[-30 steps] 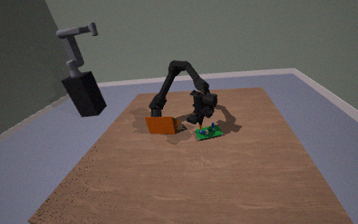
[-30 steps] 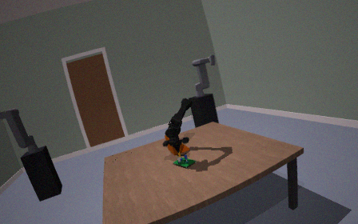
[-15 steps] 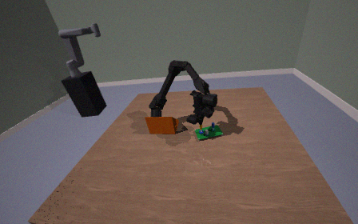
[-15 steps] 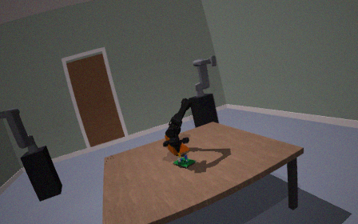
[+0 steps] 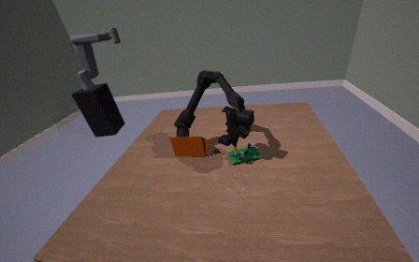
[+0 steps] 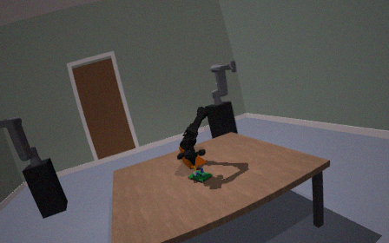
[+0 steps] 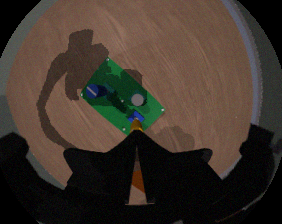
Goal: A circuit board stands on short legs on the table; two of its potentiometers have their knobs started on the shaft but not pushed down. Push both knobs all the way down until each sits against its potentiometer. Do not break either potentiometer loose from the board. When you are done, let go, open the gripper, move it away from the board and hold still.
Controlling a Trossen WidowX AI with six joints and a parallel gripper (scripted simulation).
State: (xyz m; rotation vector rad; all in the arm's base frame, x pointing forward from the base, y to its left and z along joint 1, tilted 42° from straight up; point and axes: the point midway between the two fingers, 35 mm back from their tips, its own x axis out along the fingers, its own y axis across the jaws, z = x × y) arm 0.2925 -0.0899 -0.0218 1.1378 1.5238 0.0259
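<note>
The green circuit board (image 5: 252, 155) (image 6: 206, 176) (image 7: 149, 104) stands on the wooden table (image 5: 239, 211) (image 6: 257, 174). In the wrist view it carries a blue knob (image 7: 93, 91) at its far left end, a pale round part (image 7: 136, 99) near the middle, and a second blue knob (image 7: 135, 117) at its near edge. My gripper (image 5: 235, 145) (image 7: 136, 132) is shut with nothing between the fingers. Its tips stand straight over the near blue knob (image 5: 235, 152), touching it or just above it; I cannot tell which. Another blue knob (image 5: 250, 148) stands at the board's far end.
The arm's orange base block (image 5: 189, 146) (image 6: 191, 160) stands just left of the board. Two grey arms on dark pedestals (image 5: 98, 109) (image 6: 44, 187) stand off the table. A brown door (image 6: 102, 108) is in the back wall.
</note>
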